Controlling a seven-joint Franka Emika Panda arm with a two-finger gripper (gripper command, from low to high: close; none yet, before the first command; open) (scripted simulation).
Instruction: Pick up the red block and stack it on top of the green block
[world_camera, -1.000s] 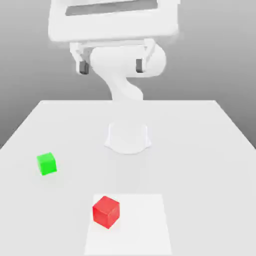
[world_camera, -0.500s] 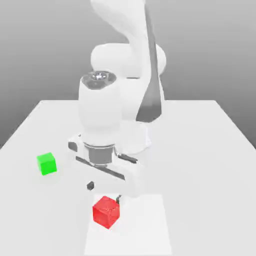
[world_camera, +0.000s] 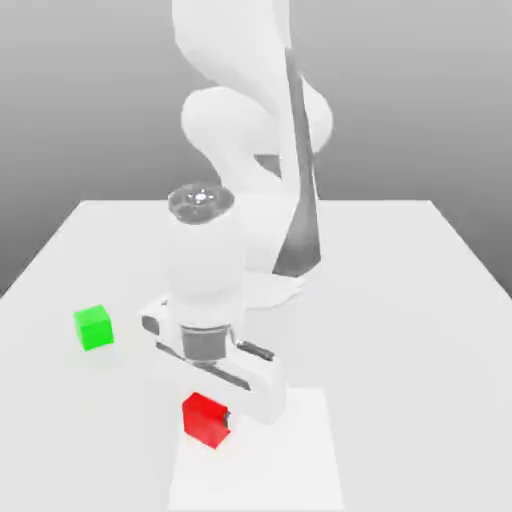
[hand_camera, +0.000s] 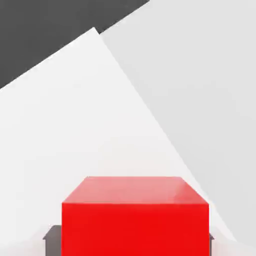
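The red block (world_camera: 204, 419) sits low over a lighter square patch (world_camera: 290, 465) near the front of the white table. My gripper (world_camera: 208, 412) has come straight down on it and is shut on the red block, with one dark fingertip (world_camera: 228, 412) showing at the block's side on the exterior view's right. In the hand view the red block (hand_camera: 135, 220) is held between two dark finger pads (hand_camera: 52, 234). The green block (world_camera: 93, 327) stands alone on the table, toward the exterior view's left and farther back than the red block.
The arm's white base (world_camera: 275, 285) stands in the middle of the table (world_camera: 410, 300), behind the gripper. The arm's wrist and hand (world_camera: 205, 290) rise directly above the red block.
The hand came down from high above to the red block, then lowered around it. Its fingers went from wide open to shut on the block, which turned slightly square to them.
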